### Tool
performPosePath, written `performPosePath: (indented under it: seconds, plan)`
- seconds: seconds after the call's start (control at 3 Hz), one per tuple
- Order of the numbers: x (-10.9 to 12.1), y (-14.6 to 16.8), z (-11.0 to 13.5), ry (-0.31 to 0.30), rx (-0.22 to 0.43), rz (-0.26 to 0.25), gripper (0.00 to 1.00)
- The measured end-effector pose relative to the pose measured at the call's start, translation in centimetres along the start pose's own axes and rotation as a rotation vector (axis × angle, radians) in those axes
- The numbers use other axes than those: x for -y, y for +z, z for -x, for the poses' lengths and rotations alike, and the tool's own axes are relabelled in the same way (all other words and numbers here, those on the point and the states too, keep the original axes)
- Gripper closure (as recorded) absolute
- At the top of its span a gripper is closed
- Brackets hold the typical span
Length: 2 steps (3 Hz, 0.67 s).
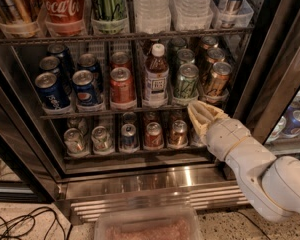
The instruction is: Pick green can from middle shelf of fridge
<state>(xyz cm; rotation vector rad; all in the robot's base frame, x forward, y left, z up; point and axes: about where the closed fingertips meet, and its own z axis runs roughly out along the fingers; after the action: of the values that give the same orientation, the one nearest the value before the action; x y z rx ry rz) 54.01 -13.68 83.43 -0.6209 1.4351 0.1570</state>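
Note:
The green can (186, 81) stands upright at the front of its lane on the middle shelf (130, 110) of the fridge (140, 184), right of a white-capped bottle (155, 76) and left of copper-brown cans (217, 78). More green cans stand behind it. My gripper (199, 113), cream-coloured on a white arm, is just below and slightly right of the green can, at the height of the shelf's front rail. It touches no can and holds nothing that I can see.
Blue Pepsi cans (85, 88) and a red can (122, 85) fill the left lanes. The bottom shelf holds several small cans (152, 134). The top shelf holds a Coca-Cola can (62, 6) and water bottles. A black door frame (260, 79) stands to the right. A plastic bin (147, 226) lies on the floor.

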Motion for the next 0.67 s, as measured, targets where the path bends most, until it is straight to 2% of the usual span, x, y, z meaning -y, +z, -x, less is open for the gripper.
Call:
performPosePath:
  seconds: [0.67]
  plan:
    - [0.6, 1.8, -0.5, -0.009, 0.026, -0.02, 0.38]
